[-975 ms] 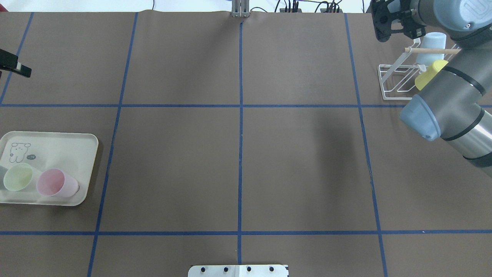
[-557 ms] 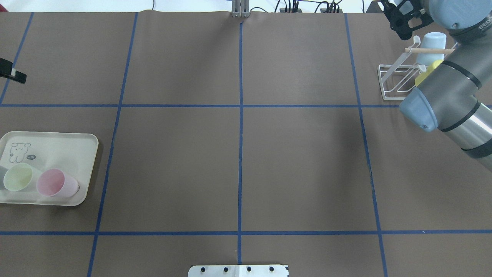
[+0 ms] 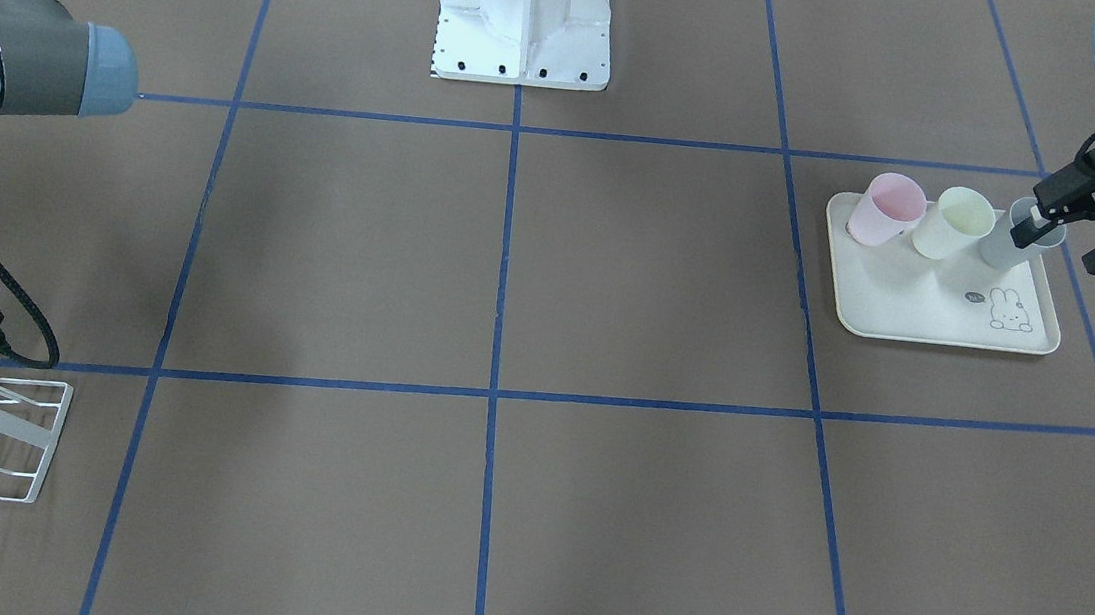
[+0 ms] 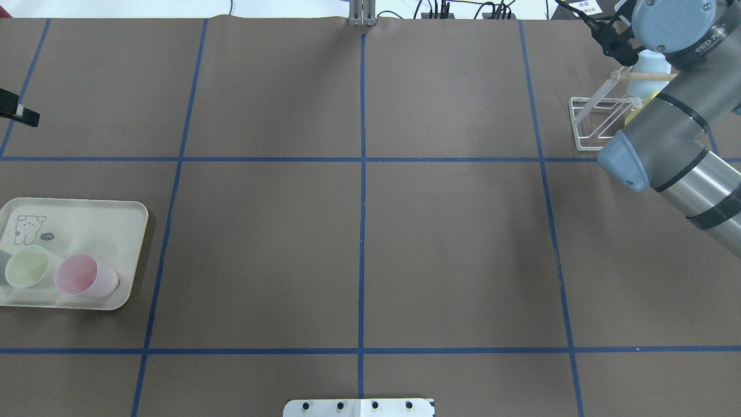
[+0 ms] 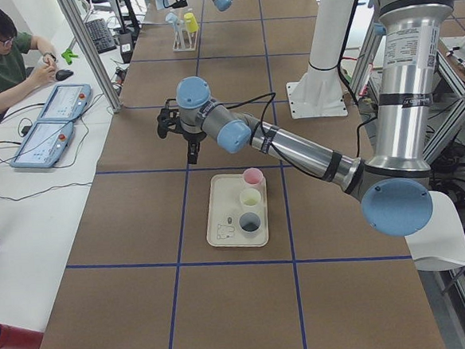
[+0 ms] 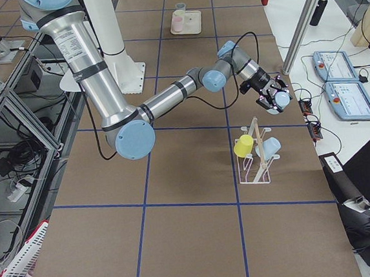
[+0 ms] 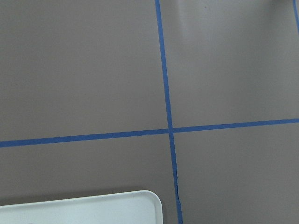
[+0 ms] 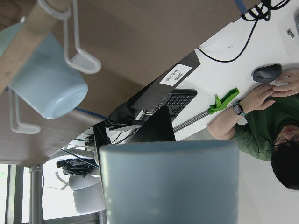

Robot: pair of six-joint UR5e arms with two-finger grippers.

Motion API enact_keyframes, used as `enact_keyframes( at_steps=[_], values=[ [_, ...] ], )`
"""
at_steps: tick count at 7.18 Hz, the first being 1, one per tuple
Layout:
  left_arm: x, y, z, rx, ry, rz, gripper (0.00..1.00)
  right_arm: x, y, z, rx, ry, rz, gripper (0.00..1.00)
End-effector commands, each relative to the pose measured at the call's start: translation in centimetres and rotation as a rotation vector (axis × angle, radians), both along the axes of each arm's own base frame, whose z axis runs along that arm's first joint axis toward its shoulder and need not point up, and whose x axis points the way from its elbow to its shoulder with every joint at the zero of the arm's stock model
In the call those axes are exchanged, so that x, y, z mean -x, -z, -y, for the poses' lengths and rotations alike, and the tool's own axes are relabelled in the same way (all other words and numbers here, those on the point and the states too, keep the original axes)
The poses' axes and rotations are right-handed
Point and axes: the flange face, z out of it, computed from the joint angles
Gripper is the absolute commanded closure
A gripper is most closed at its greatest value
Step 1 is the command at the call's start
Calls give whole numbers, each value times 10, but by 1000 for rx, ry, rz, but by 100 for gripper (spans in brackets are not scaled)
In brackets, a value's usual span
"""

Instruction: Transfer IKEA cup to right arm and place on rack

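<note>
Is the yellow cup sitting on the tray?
No, the yellow cup hangs on the rack, far across the table from the tray.

Table point(image 4: 451, 243): passage and obstacles.
Middle open; rack point(image 4: 593, 121) holding two cups point(image 6: 244, 146) at far right corner; tray point(image 4: 87, 214) holding three more at left edge.

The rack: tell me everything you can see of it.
The rack is a small white frame of thin wire, looking like coated metal, with a pale wooden rod across its top. It stands upright on the brown table, near the far corner on the robot's right. A yellow cup and a light-blue cup hang tilted on its prongs, one on each side of the rod. Nothing else visibly touches it.
</note>
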Motion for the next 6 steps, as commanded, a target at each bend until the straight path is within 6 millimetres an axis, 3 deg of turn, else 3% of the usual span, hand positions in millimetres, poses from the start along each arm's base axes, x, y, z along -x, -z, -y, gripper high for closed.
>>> enact_keyframes(
  at_steps=[1,2,6],
  values=[
    [-1,1,0,3,1,-2,0,6,-21,9,3,-7,-27,81],
    [-2,1,0,3,0,-2,0,12,-41,16,-12,-6,-18,81],
    [-2,-1,1,7,0,-1,0,16,-52,13,-26,-27,-34,85]
  ],
)
